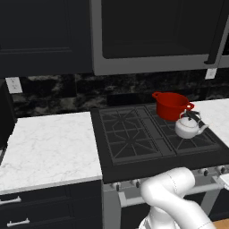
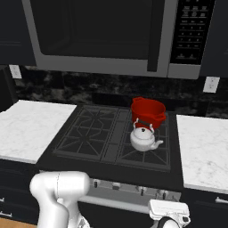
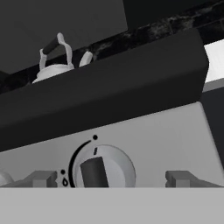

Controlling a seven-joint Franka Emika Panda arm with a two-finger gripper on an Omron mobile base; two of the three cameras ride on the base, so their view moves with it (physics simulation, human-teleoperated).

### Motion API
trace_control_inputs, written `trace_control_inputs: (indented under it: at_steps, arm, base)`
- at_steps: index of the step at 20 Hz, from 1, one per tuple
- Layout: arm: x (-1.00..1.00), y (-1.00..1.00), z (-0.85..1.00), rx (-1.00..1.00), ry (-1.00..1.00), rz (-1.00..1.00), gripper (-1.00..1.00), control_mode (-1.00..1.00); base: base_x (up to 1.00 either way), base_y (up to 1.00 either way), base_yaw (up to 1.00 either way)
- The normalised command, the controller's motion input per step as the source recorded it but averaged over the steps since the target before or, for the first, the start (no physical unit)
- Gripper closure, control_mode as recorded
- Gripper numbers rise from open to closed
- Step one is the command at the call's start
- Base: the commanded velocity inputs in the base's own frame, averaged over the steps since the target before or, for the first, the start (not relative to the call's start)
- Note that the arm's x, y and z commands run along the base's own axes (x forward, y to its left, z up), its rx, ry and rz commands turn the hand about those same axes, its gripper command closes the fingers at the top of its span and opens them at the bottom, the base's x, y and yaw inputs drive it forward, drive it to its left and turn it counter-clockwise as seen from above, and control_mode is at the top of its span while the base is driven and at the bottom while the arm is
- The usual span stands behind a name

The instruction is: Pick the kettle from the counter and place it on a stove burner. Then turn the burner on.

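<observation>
Stove edge right above the end effector (image 3: 112, 178) hides the kettle's (image 3: 56, 65) lower half. The knob (image 3: 103, 168) between the fingertips (image 3: 40, 178) is cut off at the bottom, but its markings are easy to see.

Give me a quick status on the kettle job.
Gripper open, fingers straddling a stove knob. Kettle on front right burner, red pot behind. Nothing in the way.

So the hand (image 2: 169, 213) is way down low, in front of the stove's knob panel (image 2: 133, 189). Up and a bit left of it, the kettle (image 2: 144, 138) sits on the front right stove burner (image 2: 147, 153), with the red pot (image 2: 148, 111) touching just behind. White worktop (image 2: 202, 149) runs up to its right.
</observation>
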Motion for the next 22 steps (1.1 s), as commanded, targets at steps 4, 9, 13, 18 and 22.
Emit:
trace_control_inputs:
  at_steps: [4,9,13,18,22]
  arm:
    - [0.07,0.0,0.0,0.0,0.0,0.0,-1.0,-1.0]
    - [0.03,0.0,-0.13,0.0,0.0,0.0,-1.0,-1.0]
    - [0.01,0.05,-0.04,0.0,0.0,0.0,-1.0,-1.0]
    - [0.0,0.09,0.06,0.0,0.0,0.0,-1.0,-1.0]
    - [0.0,0.03,0.03,0.0,0.0,0.0,-1.0,-1.0]
  base:
    - [0.0,0.0,0.0]
    - [0.0,0.0,0.0]
    - [0.0,0.0,0.0]
    - [0.0,0.0,0.0]
    - [0.0,0.0,0.0]
